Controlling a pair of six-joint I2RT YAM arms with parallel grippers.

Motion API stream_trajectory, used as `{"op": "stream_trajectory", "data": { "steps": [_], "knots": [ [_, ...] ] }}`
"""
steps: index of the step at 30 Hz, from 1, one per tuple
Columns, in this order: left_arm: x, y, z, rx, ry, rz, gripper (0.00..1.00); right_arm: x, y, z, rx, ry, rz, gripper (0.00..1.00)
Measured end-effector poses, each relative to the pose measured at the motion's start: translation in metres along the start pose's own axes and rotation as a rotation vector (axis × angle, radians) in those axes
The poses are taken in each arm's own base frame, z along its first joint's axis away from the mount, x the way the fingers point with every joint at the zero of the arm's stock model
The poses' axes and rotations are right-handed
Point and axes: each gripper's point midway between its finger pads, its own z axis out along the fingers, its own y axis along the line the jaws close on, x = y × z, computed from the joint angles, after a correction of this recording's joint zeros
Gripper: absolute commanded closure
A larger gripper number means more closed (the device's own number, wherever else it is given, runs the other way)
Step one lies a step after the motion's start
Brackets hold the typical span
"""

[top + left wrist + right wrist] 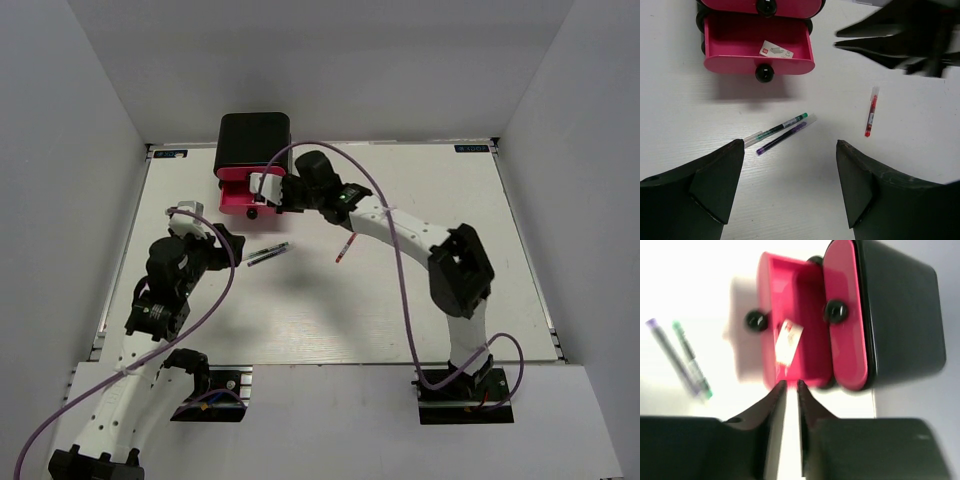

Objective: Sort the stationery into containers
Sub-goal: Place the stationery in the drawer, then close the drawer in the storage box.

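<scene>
Eraser (776,49) in open drawer (740,65), hidden overhead; left gripper (790,145) apart, right gripper (791,384) seemingly together.

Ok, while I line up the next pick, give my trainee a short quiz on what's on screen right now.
1. True or false: the pulled-out drawer has the eraser lying inside it.
2. How many pens lie loose on the table? A one, B three, C five.
3. Fill in: the jaws of the left end effector stand ____ above the pens.

Key: 1 true. 2 B: the green pen, the purple pen beside it, and the red pen apart to the right. 3 open.
</scene>
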Motion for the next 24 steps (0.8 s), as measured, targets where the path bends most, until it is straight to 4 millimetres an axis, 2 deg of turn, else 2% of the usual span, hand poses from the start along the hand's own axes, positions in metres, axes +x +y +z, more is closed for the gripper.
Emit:
{"op": "stream_trajectory", "data": {
  "steps": [4,5,8,9,11,13,15,16,18,20,21,22,23,24],
  "knots": [
    [0.003,-0.002,0.002,0.017,0.015,0.006,0.28,-0.003,0.012,-0.056,-0.027,0.019,0.021,0.86],
    [0.004,-0.005,0.003,0.034,0.021,0.011,0.37,0.001,0.017,-0.071,-0.029,0.031,0.034,0.86],
    [0.007,-0.016,0.007,0.102,0.041,0.019,0.52,0.024,0.042,-0.102,-0.039,0.074,0.125,0.84],
    [0.010,-0.020,0.009,0.129,0.054,0.023,0.57,0.038,0.055,-0.112,-0.039,0.104,0.172,0.82],
    [0.017,-0.028,0.015,0.181,0.090,0.023,0.58,0.068,0.082,-0.133,-0.036,0.164,0.295,0.74],
    [0.026,-0.036,0.022,0.233,0.133,0.016,0.58,0.094,0.105,-0.153,-0.025,0.215,0.404,0.53],
    [0.038,-0.044,0.029,0.286,0.187,-0.002,0.58,0.111,0.115,-0.173,0.020,0.249,0.482,0.37],
    [0.045,-0.048,0.033,0.309,0.218,-0.019,0.58,0.117,0.113,-0.185,0.065,0.264,0.517,0.31],
    [0.056,-0.055,0.040,0.352,0.264,-0.051,0.55,0.121,0.096,-0.203,0.173,0.261,0.565,0.31],
    [0.065,-0.064,0.045,0.386,0.300,-0.077,0.52,0.120,0.075,-0.218,0.280,0.228,0.609,0.39],
    [0.069,-0.068,0.047,0.401,0.315,-0.085,0.50,0.121,0.067,-0.226,0.332,0.200,0.639,0.47],
    [0.073,-0.072,0.048,0.415,0.328,-0.090,0.48,0.123,0.065,-0.230,0.351,0.193,0.648,0.47],
    [0.077,-0.076,0.049,0.424,0.345,-0.094,0.46,0.129,0.063,-0.236,0.383,0.184,0.674,0.56],
    [0.081,-0.079,0.051,0.431,0.361,-0.095,0.43,0.136,0.065,-0.240,0.400,0.189,0.701,0.60]
  ]
}}
